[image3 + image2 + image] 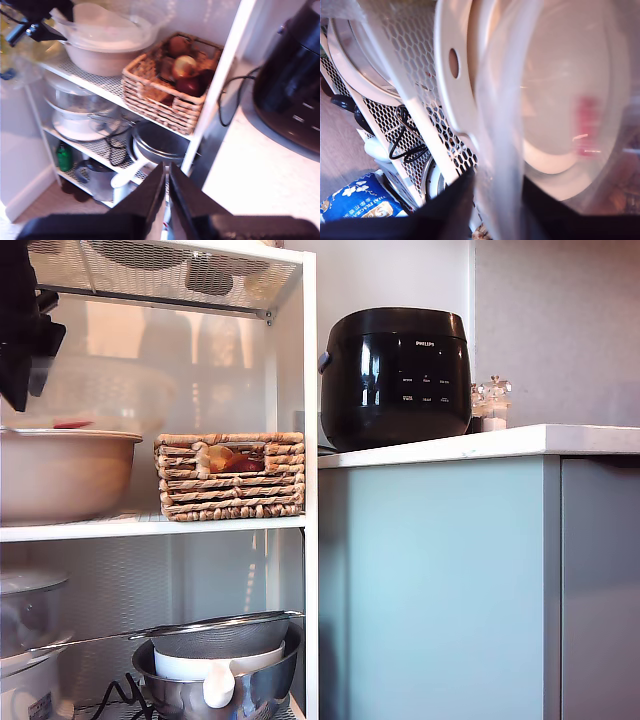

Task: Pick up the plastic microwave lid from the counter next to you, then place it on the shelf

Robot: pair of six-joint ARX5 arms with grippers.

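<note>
Lid (pixel 107 25), clear thin plastic, light and slippery, is over the beige bowl (pixel 60 475) on the shelf (pixel 150 527), rim pinched by my first gripper (pixel 497 200); my second gripper (pixel 167 195) hangs closed, empty.

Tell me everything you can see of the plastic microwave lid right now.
The plastic microwave lid is a clear, slightly frosted dome with a rolled rim and a red spot. It is held over the beige bowl on the shelf, at the exterior view's left beside the wicker basket. My first pincer is closed on its rim, seen close up in the first wrist view.
</note>
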